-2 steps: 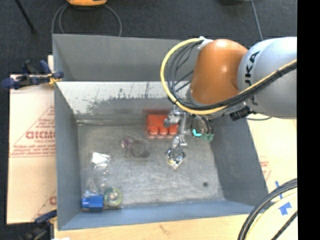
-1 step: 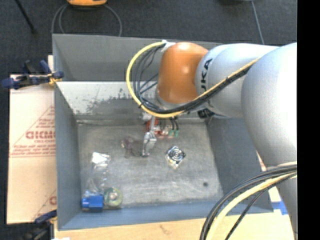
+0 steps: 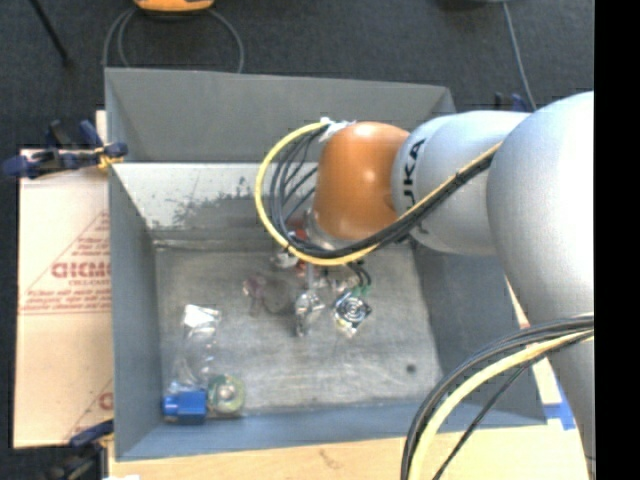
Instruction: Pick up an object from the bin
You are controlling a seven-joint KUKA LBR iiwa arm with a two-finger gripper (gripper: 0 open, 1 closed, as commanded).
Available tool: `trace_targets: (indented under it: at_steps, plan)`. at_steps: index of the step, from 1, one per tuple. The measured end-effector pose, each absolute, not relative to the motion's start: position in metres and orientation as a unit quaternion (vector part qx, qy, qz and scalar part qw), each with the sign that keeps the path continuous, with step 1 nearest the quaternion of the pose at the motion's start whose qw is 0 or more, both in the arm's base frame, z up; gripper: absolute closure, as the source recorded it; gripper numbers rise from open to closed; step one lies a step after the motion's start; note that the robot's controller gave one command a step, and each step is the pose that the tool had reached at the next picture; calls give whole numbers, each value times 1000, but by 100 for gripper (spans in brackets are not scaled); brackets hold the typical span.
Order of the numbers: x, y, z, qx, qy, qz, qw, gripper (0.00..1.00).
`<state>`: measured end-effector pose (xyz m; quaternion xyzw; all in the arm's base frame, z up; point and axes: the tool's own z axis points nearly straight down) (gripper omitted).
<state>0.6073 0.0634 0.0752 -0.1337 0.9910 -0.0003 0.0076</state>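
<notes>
While orange-capped wrist (image 3: 355,178) hides middle of scuffed grey metal bin (image 3: 130,308), gripper (image 3: 305,313) hangs beside shiny round metal piece (image 3: 352,311), grip state unreadable; crumpled clear bag (image 3: 200,330) lies left.

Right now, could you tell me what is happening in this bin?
The arm reaches into the grey bin from the right. Its gripper is low over the middle of the floor, between a small dark purplish thing and a shiny silver round thing. A clear plastic bag, a blue block and a pale round piece lie toward the near left corner. I cannot tell whether it holds anything.
</notes>
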Motion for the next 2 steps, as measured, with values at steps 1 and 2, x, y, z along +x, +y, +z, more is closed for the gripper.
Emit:
trace_targets:
  at_steps: [1, 2]
  plan:
    - [609, 64, 77, -133, 991, 0, 10, 100]
    - [607, 44, 230, -245, 969, -2, 6, 100]
